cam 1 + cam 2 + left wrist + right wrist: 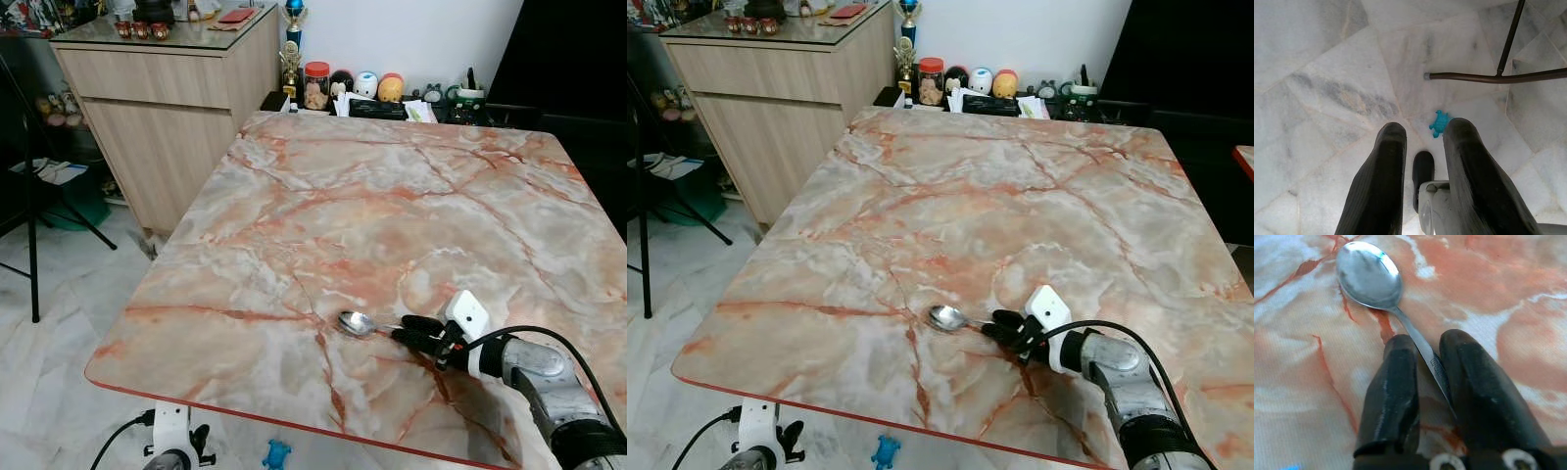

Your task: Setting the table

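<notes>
A silver spoon lies on the marble table near its front edge, bowl pointing to my left. My right gripper rests low on the tabletop, shut on the spoon's handle. In the right wrist view the thin handle runs between the two black fingers, and the bowl lies beyond the tips. My left gripper hangs below the table's edge, over the floor, open and holding nothing.
Jars, figurines and small clutter line the table's far edge. A wooden cabinet stands at the back left beside a black tripod. A small blue toy lies on the marble floor near dark metal stand legs.
</notes>
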Controlling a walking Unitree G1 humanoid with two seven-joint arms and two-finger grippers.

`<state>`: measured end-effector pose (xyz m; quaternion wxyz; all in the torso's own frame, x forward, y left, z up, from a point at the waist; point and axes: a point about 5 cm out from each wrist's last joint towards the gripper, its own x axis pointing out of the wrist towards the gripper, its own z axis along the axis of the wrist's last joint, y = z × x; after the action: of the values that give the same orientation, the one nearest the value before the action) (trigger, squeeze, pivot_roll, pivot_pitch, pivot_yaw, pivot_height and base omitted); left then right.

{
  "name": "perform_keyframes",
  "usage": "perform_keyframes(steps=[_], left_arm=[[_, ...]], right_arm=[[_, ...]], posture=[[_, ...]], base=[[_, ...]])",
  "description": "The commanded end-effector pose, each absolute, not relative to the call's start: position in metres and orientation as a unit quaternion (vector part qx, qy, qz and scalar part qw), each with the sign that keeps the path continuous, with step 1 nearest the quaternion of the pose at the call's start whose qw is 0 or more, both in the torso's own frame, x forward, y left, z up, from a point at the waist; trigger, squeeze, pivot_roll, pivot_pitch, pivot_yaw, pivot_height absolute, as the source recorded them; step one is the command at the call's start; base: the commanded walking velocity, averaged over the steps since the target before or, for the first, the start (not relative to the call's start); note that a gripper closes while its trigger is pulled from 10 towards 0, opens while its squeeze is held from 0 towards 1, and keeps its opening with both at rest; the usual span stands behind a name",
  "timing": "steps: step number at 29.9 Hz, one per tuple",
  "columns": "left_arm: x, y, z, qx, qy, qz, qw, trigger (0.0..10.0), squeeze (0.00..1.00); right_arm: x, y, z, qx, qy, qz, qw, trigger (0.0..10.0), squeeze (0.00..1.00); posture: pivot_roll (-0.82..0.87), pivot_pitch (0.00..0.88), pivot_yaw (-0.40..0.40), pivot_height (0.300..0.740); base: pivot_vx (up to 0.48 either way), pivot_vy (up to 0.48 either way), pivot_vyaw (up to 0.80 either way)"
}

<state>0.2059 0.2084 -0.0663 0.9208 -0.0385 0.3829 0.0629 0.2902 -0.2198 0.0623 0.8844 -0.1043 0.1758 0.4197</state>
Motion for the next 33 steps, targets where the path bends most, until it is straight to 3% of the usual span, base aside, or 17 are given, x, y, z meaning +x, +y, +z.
perform_keyframes(steps=[1, 19, 20, 21, 22, 23, 24, 27, 28, 29, 32, 33], left_arm=[[0.206, 0.207, -0.067, -0.04, 0.386, 0.062, 0.92, 10.0, 0.0], [0.205, 0.207, -0.067, -0.038, 0.387, 0.061, 0.919, 10.0, 0.0], [0.205, 0.207, -0.067, -0.037, 0.387, 0.061, 0.919, 10.0, 0.0], [0.205, 0.207, -0.067, -0.037, 0.387, 0.061, 0.919, 10.0, 0.0], [0.205, 0.208, -0.067, -0.035, 0.386, 0.062, 0.92, 10.0, 0.0], [0.205, 0.208, -0.067, -0.035, 0.386, 0.062, 0.92, 10.0, 0.0], [0.205, 0.208, -0.067, -0.032, 0.386, 0.062, 0.92, 10.0, 0.0], [0.205, 0.208, -0.067, -0.028, 0.386, 0.06, 0.92, 10.0, 0.0], [0.204, 0.208, -0.067, -0.027, 0.386, 0.059, 0.92, 10.0, 0.0], [0.204, 0.208, -0.067, -0.027, 0.386, 0.059, 0.92, 10.0, 0.0], [0.202, 0.208, -0.068, -0.023, 0.388, 0.055, 0.92, 10.0, 0.0], [0.202, 0.208, -0.068, -0.023, 0.388, 0.055, 0.92, 10.0, 0.0]], right_arm=[[0.288, -0.219, 0.057, -0.102, 0.192, 0.423, 0.88, 0.0, 0.0], [0.291, -0.212, 0.065, -0.088, 0.159, 0.428, 0.885, 0.0, 0.0], [0.293, -0.21, 0.067, -0.088, 0.145, 0.42, 0.891, 3.5, 0.0], [0.293, -0.21, 0.067, -0.088, 0.145, 0.42, 0.891, 3.5, 0.0], [0.295, -0.207, 0.069, -0.085, 0.13, 0.405, 0.901, 10.0, 0.0], [0.295, -0.207, 0.069, -0.085, 0.13, 0.405, 0.901, 10.0, 0.0], [0.299, -0.203, 0.073, -0.085, 0.094, 0.346, 0.93, 10.0, 0.0], [0.3, -0.201, 0.079, -0.078, 0.051, 0.282, 0.955, 10.0, 0.0], [0.302, -0.203, 0.087, -0.072, 0.009, 0.217, 0.974, 10.0, 0.0], [0.302, -0.203, 0.087, -0.072, 0.009, 0.217, 0.974, 10.0, 0.0], [0.302, -0.213, 0.1, -0.033, -0.056, 0.046, 0.997, 10.0, 0.0], [0.302, -0.213, 0.1, -0.033, -0.056, 0.046, 0.997, 10.0, 0.0]], posture=[[0.07, 0.011, -0.009, 0.74], [0.07, 0.012, -0.01, 0.74], [0.07, 0.011, -0.01, 0.74], [0.07, 0.011, -0.01, 0.74], [0.07, 0.012, -0.01, 0.74], [0.07, 0.012, -0.01, 0.74], [0.07, 0.009, -0.011, 0.74], [0.07, 0.006, -0.014, 0.74], [0.07, 0.003, -0.014, 0.74], [0.07, 0.003, -0.014, 0.74], [0.06, 0.001, -0.015, 0.74], [0.06, 0.001, -0.015, 0.74]], base=[[0.0, 0.0, 0.0], [0.0, 0.0, 0.0], [0.0, 0.0, 0.0], [0.0, 0.0, 0.0], [0.0, 0.0, 0.0], [0.0, 0.0, 0.0], [0.0, 0.0, 0.0], [0.0, 0.0, 0.0], [0.0, 0.0, 0.0], [0.0, 0.0, 0.0], [0.0, 0.0, 0.0], [0.0, 0.0, 0.0]])
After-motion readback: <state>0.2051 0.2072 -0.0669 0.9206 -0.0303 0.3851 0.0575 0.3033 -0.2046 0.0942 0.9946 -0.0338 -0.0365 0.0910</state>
